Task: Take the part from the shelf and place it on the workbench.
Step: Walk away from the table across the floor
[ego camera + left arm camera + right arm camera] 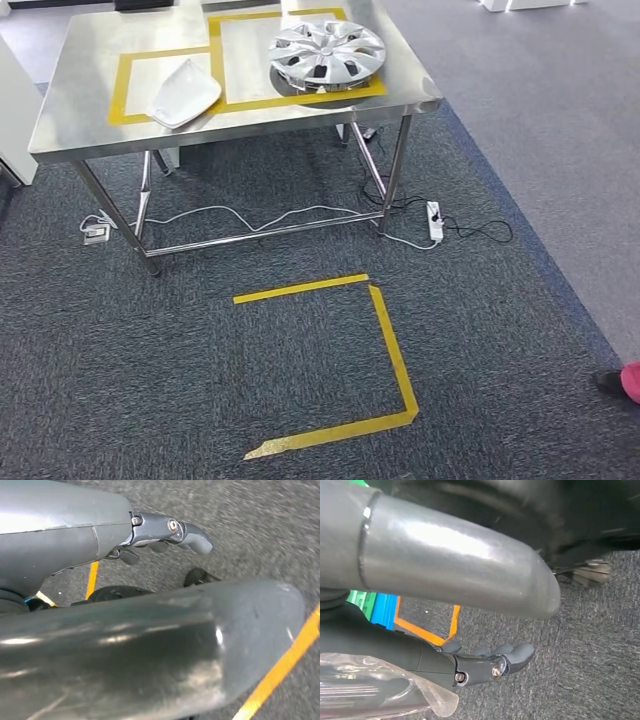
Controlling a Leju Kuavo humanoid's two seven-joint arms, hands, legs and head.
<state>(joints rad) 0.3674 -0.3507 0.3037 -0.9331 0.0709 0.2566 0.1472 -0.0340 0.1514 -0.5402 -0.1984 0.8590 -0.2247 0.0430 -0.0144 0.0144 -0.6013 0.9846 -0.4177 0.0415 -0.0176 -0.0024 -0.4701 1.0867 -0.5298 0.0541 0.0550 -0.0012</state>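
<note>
Yellow tape marks a partial square on the dark carpet closest to the head camera. Beyond it stands the steel workbench, carrying a silver wheel cover inside one taped outline and a white curved panel lying half across the edge of another. White cables and a power strip trail on the floor under and beside the bench legs. Someone's shoe shows at the right edge.

From the left wrist, the left hand hangs over carpet with its fingers extended and apart, holding nothing that I can see.

From the right wrist, the right hand also hangs with fingers stretched out. Clear plastic wrap lies beside its outer side, yet whether the hand has hold of it I cannot tell.

I cannot say for sure which item is the task's part: it may already be one of the two pieces on the bench, while no shelf is in sight.

Risks, as I judge them: a walking foot could snag the loose cables or strip near the bench; the person standing near could be brushed on a turn; and the white panel, near the bench's front edge, could be knocked off if an arm reaches carelessly.
</note>
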